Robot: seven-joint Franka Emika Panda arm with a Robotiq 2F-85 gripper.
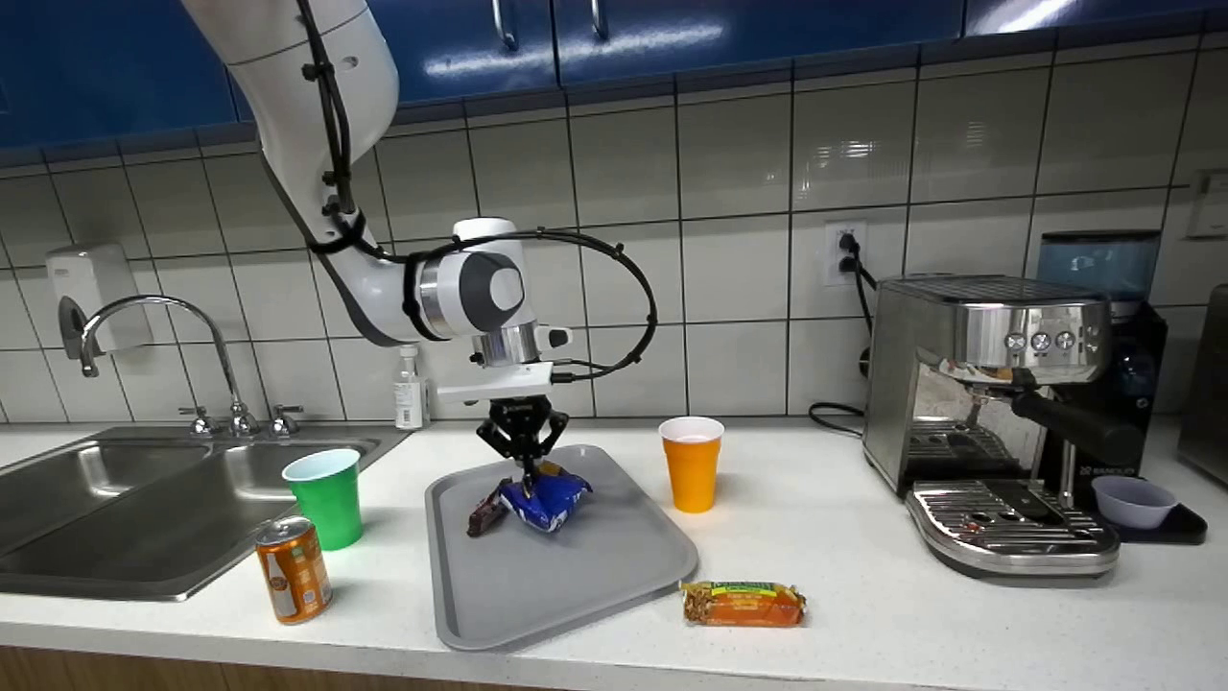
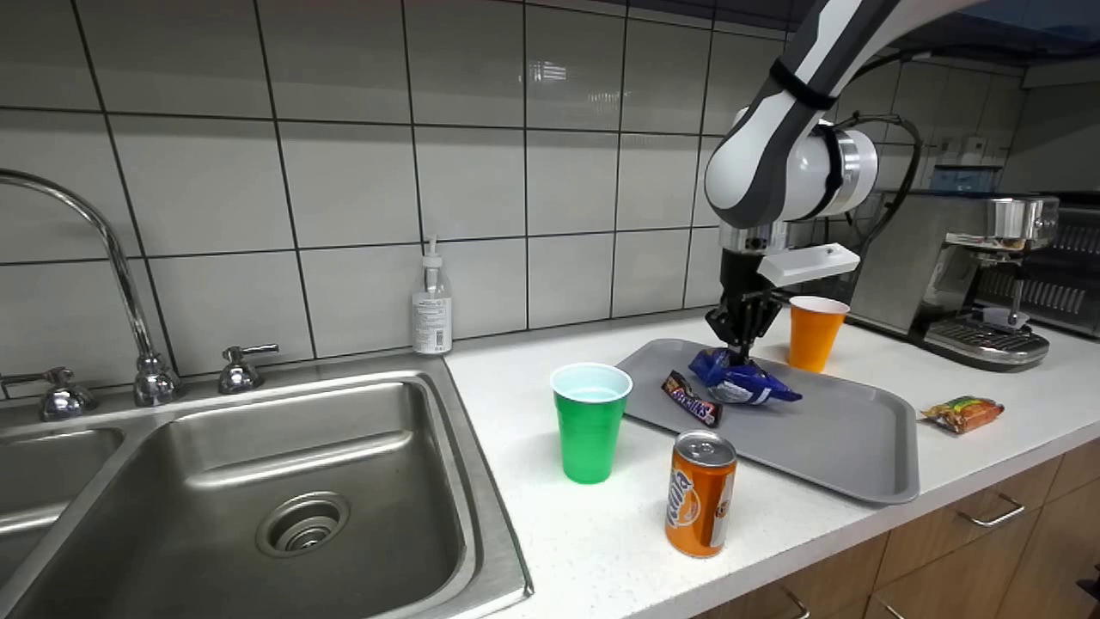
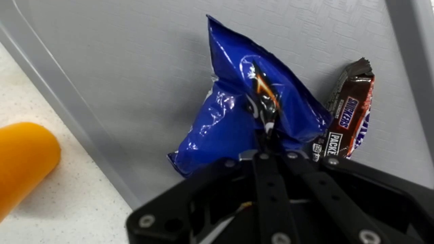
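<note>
- gripper (image 1: 529, 472) clamped on blue bag (image 3: 220, 125) (all crumpled at the pinch)
- snickers bar (image 3: 347, 117) right beside it, on gray tray (image 1: 566, 595)
- orange cup (image 1: 693, 470) near tray

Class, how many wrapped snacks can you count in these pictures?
3: a blue packet pinched in the gripper over the gray tray; a Snickers bar beside it on the tray; an orange packet on the counter. More could hide beneath the blue packet.

Soap bottle (image 2: 431, 314) beside steel sink (image 2: 301, 413), espresso machine (image 1: 979, 331) near tiled wall (image 1: 739, 269).
</note>
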